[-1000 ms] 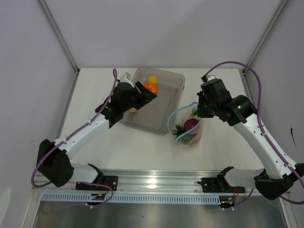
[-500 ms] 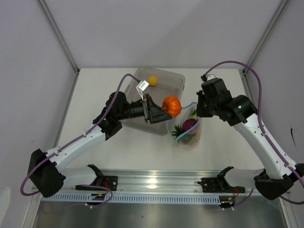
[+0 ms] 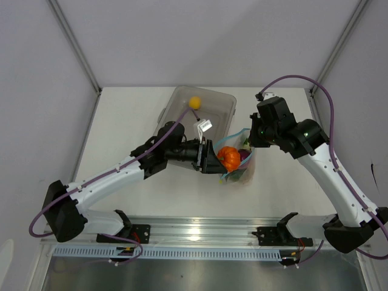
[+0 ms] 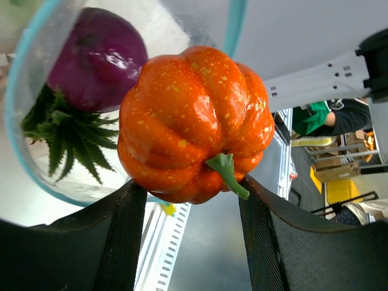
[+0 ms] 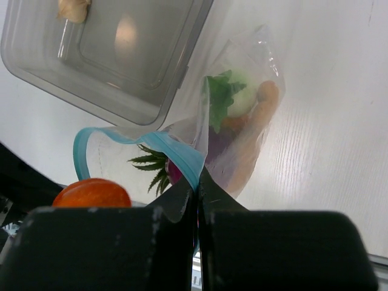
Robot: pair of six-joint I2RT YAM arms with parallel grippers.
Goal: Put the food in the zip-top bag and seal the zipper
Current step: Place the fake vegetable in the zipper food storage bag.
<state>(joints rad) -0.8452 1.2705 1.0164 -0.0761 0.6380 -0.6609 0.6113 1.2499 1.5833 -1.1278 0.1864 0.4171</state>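
My left gripper (image 4: 191,185) clamps the orange pumpkin (image 4: 191,115) right at the mouth of the zip-top bag (image 5: 248,121); my right gripper (image 5: 197,195) is pinched tight on the zipper (image 5: 173,148).

2 white arms (image 3: 115,176) with black joints and purple cables (image 3: 303,80); left pincer (image 4: 191,185) black, mesh-textured.

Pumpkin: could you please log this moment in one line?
left tool: pumpkin held at bag | right tool: shut on zipper | lemon: in tray

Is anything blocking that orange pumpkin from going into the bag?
Nothing visible does. The pumpkin hangs at the open mouth of the bag, held up by the left end effector; the onion and sprig lie deeper inside.
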